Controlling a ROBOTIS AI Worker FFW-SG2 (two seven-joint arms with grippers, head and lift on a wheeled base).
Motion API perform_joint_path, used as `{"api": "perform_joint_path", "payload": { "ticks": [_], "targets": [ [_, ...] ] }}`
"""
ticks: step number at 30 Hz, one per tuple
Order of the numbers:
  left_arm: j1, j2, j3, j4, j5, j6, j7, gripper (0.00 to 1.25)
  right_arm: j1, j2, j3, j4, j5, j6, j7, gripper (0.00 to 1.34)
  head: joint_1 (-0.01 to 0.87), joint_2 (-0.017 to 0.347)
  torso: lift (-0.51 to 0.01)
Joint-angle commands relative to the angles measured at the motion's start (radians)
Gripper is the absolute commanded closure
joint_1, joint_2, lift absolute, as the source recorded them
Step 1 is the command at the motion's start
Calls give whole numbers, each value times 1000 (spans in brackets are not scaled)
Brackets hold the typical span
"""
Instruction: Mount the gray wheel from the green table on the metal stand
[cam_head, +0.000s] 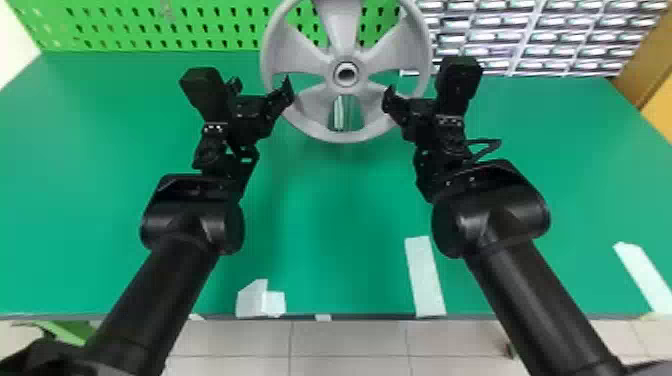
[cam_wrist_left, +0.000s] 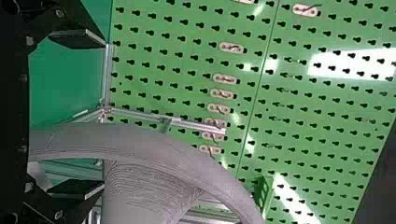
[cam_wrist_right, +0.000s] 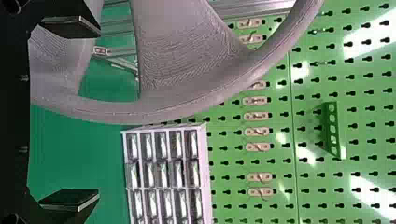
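Gray spoked plastic wheel (cam_head: 345, 91) stands upright over the green table's (cam_head: 340, 215) far middle, probably borne by the metal stand (cam_head: 340, 114) behind; its seating can't be told. Left gripper (cam_wrist_left: 103, 115) and right gripper (cam_wrist_right: 98, 113) flank it, fingers wide apart around the rim, clamping nothing, likely to steady or release it. Bare tabletop on the near side gives backing room; spokes and rim edges could snag fingertips.

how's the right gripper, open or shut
The right gripper is open: its black fingers stand wide apart in the right wrist view.
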Motion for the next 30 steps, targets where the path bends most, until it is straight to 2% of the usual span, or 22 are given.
{"api": "perform_joint_path", "payload": {
  "ticks": [1, 14, 21, 30],
  "targets": [
    [34, 7, 10, -48, -3, 18, 0, 213, 20, -6, 2, -23, -2, -2, 4, 96, 867, 52, -100],
    [127, 28, 25, -183, -29, 72, 0, 216, 77, -18, -1, -92, 15, -24, 19, 94, 867, 52, -100],
    [200, 39, 46, -275, -53, 114, 0, 219, 129, -31, -13, -125, 35, -70, 86, 94, 867, 52, -100],
    [298, 48, 106, -399, -98, 172, -2, 219, 167, -29, -36, -126, 67, -133, 169, 94, 867, 52, -100]
  ]
}}
